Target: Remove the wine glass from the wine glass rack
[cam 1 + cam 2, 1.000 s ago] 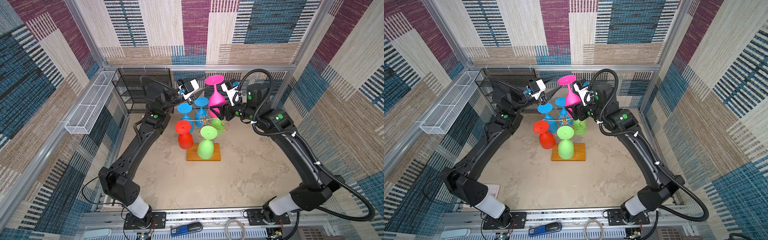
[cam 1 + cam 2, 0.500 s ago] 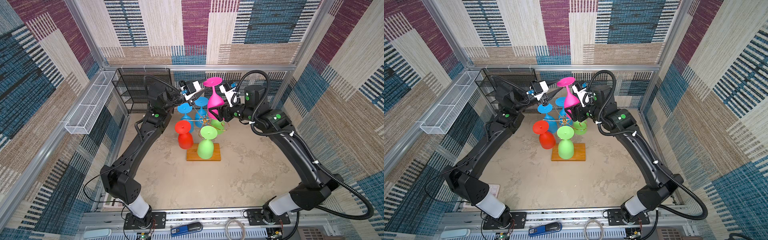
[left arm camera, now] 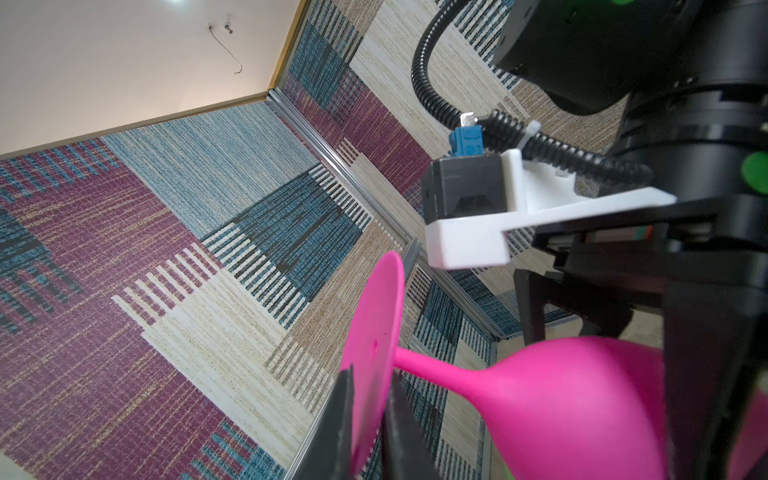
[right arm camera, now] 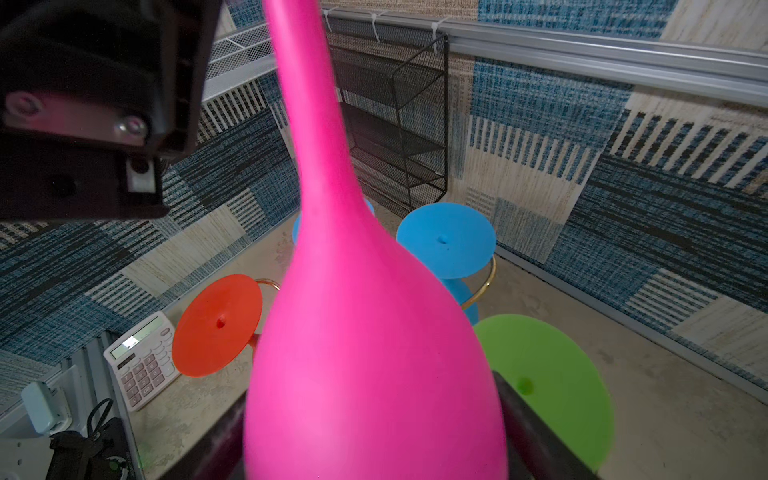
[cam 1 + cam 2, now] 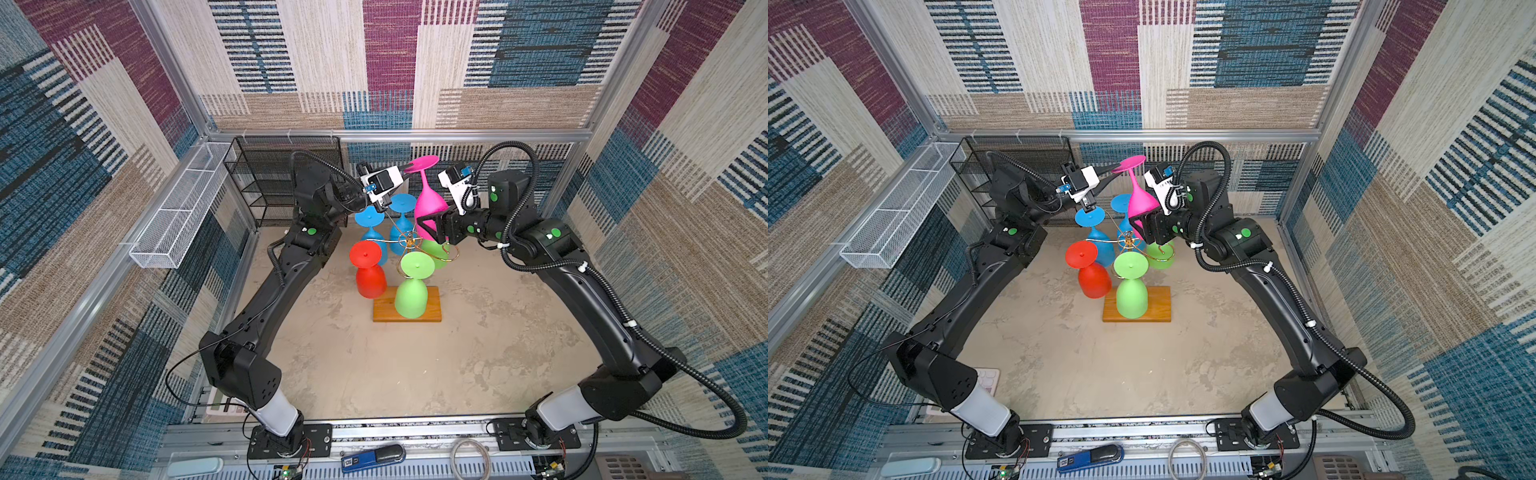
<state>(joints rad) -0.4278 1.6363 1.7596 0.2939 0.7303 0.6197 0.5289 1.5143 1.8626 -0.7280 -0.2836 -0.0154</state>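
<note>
A pink wine glass [image 5: 430, 199] [image 5: 1140, 199] hangs foot-up above the wine glass rack [image 5: 409, 241], a gold wire stand on an orange-brown wooden base [image 5: 1158, 307]. My right gripper [image 5: 432, 226] [image 4: 374, 424] is shut on its bowl [image 4: 374, 332], with a dark finger on each side. My left gripper [image 5: 409, 170] [image 3: 370, 395] is shut on the rim of its flat foot [image 3: 374, 316]. The pink glass is clear of the wire arms in both top views.
Still hanging on the rack are a red glass [image 5: 370, 278], two blue ones [image 5: 372, 232] and two green ones [image 5: 411, 291]. A black mesh shelf unit [image 5: 286, 178] stands at the back left, with a white mesh basket [image 5: 183, 212] on the left wall. A calculator [image 4: 141, 361] lies near the front left.
My left gripper has moved right to the pink glass's foot and shut on it. The right gripper keeps its hold on the bowl, and the glass has tilted slightly.
</note>
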